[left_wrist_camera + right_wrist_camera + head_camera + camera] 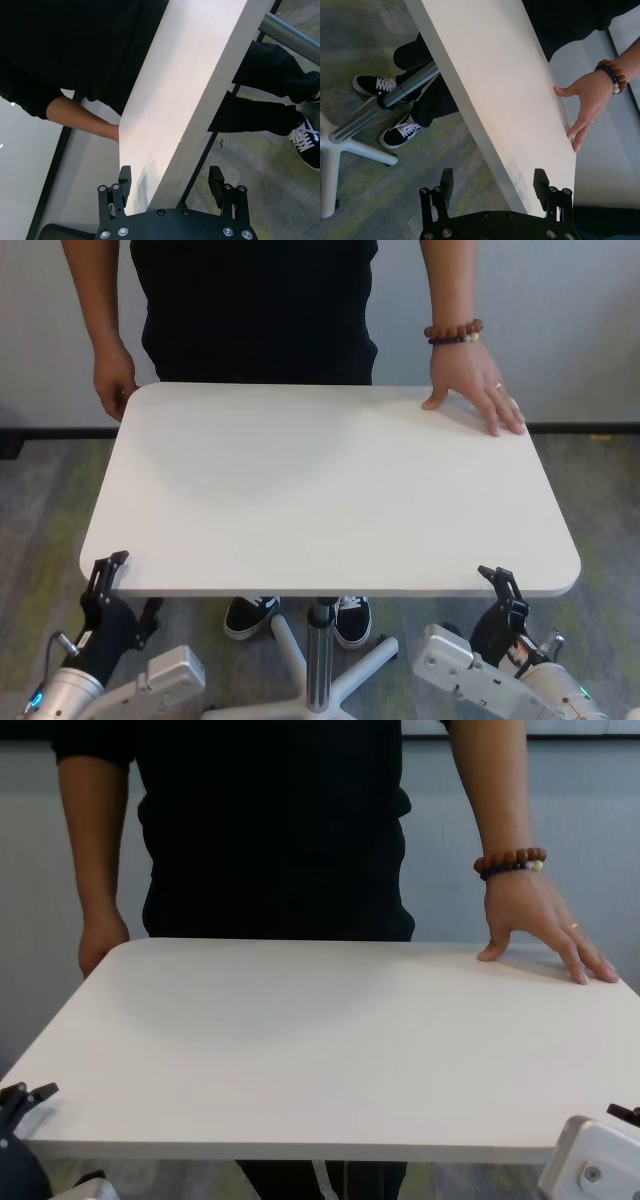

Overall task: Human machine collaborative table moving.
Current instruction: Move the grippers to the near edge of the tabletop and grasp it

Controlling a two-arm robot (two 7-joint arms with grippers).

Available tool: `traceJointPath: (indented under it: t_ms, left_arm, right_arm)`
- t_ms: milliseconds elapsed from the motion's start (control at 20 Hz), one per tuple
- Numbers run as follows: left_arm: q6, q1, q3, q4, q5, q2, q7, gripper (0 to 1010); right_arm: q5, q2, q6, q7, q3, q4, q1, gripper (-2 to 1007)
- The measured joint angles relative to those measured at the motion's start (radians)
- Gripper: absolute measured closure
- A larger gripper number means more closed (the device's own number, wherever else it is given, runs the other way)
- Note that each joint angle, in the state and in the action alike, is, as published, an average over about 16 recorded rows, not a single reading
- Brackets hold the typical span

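Observation:
The white table (pixel 330 490) stands between me and the human (pixel 260 310), who wears a black top. The human's braceleted hand (pixel 475 390) lies flat on the far right corner; the other hand (pixel 112 380) holds the far left corner's edge. My left gripper (pixel 105 575) is at the near left corner. In the left wrist view it (pixel 170 172) is open, its fingers straddling the table's edge (pixel 195 100). My right gripper (pixel 500 582) is at the near right corner. It (pixel 492 175) is open too, one finger above and one below the tabletop (pixel 505 90).
The grey centre pole (pixel 319 660) stands on a white star base (pixel 360 675) on grey-green carpet. The human's black sneakers (pixel 250 615) are beside the base under the table. A pale wall runs behind the human.

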Motion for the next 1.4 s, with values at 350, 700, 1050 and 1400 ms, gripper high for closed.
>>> traceJointPath:
  t_ms: [350, 700, 1050, 1400]
  left_arm:
    - [0.002, -0.017, -0.002, 0.025, 0.024, -0.026, 0.001, 10]
    - [0.003, -0.024, -0.013, 0.032, 0.033, -0.044, -0.013, 10]
    - [-0.001, -0.026, -0.029, 0.029, 0.022, -0.055, -0.035, 10]
    - [-0.004, -0.024, -0.038, 0.026, 0.010, -0.058, -0.048, 10]
  right_arm:
    - [-0.018, -0.009, -0.007, 0.007, 0.010, 0.015, 0.003, 4]
    - [-0.043, -0.021, -0.011, 0.019, 0.015, 0.030, 0.013, 4]
    - [-0.069, -0.037, -0.013, 0.032, 0.016, 0.046, 0.028, 4]
    - [-0.109, -0.057, -0.012, 0.032, 0.010, 0.068, 0.045, 4]
